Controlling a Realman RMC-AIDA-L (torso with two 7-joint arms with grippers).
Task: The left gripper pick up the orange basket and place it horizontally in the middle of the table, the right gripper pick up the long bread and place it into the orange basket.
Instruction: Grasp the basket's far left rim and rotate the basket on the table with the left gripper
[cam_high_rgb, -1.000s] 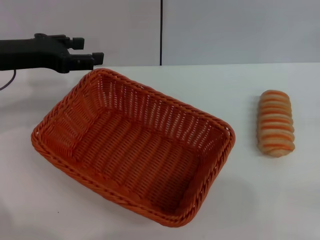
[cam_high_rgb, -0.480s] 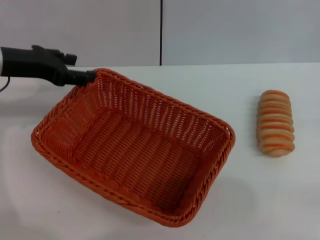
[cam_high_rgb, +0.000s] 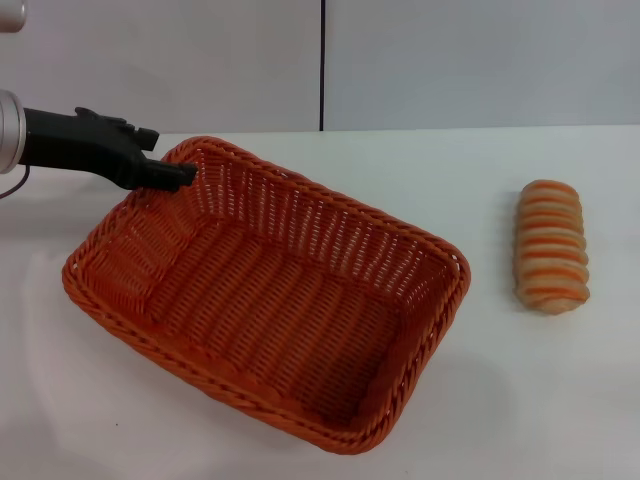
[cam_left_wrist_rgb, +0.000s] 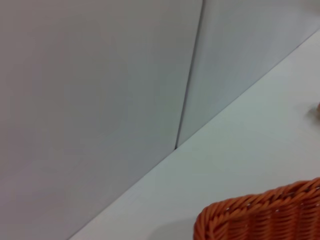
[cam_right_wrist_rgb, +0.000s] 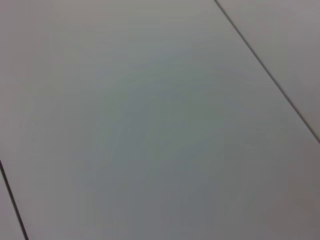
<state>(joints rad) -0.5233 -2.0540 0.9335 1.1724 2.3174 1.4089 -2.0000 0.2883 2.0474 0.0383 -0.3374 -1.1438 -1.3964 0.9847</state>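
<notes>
Left gripper (cam_high_rgb: 178, 175) has come down over the last second — it was hovering above and behind the far-left corner of the orange basket (cam_high_rgb: 265, 290), now its tip sits right at that corner's braided rim, touching or nearly so. A second ago the two fingers were plainly spread; now they overlap the weave and are still apart, not clamped on the rim. Basket itself hasn't shifted between frames, so no lift yet.

Positions relative to the claw: the basket runs from the fingertips forward and to the claw's right, lying skewed on the table (cam_high_rgb: 430, 170), not horizontal. Long bread (cam_high_rgb: 549, 246) is well off to the claw's right, past the basket's far end, apart from it, lying on the table. In the left wrist view only a bit of rim (cam_left_wrist_rgb: 260, 217) shows, close to the camera, which fits a claw at the corner.

Right gripper is not in any view; its wrist camera shows only plain grey surface.

My read: approach done, grasp on the corner rim is the step in hand. A corner pinch on a wide basket will likely let it swing when lifted — worth watching during the turn to horizontal. Bread step is untouched.
</notes>
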